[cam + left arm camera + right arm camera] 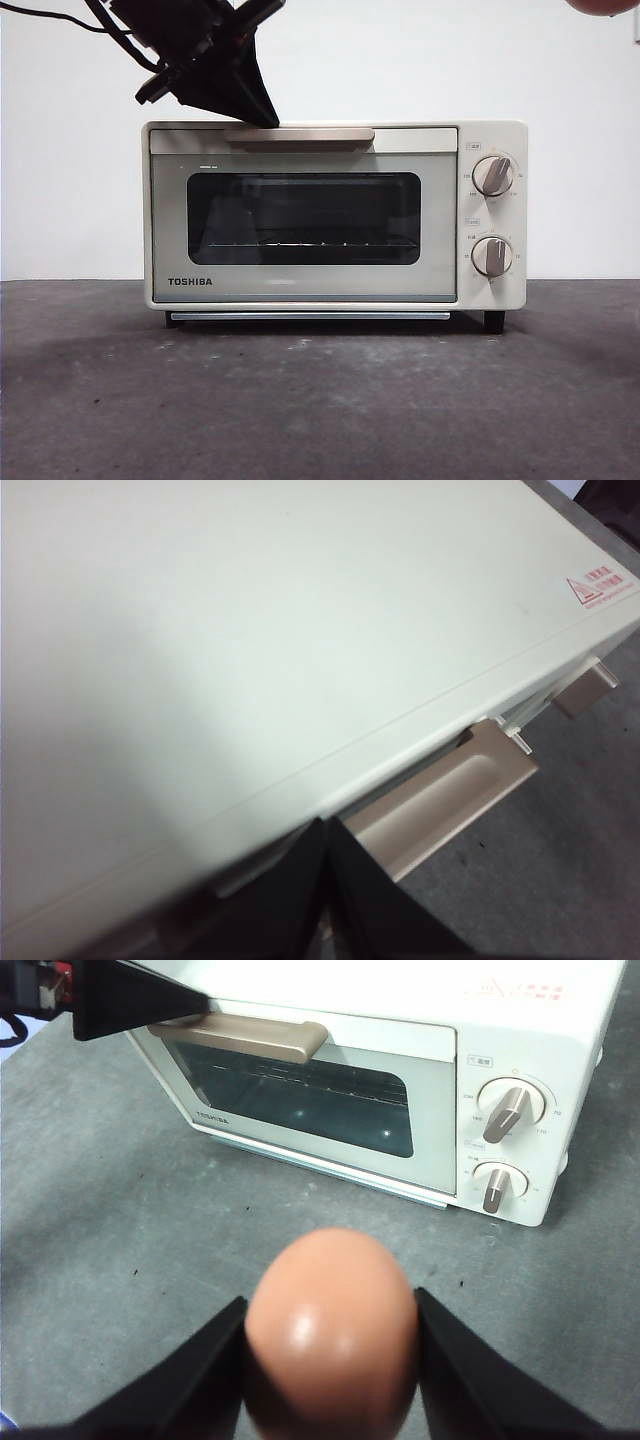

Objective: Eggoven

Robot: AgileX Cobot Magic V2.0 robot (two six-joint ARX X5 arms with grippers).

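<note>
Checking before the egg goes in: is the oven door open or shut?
Shut. The door sits flush in the oven front. The left end effector is at the handle.

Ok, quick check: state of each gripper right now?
Left gripper: jaws shut, tips at the oven handle, not clearly gripping it.
Right gripper: shut on the egg, held in front of the oven.

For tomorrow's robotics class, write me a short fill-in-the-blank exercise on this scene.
1. The right pincer holds a brown ____.
2. The oven door is ____.
3. The left pincer sits at the door's beige ____.
4. The oven front has ____ knobs.

Missing words: egg; closed; handle; two
</note>
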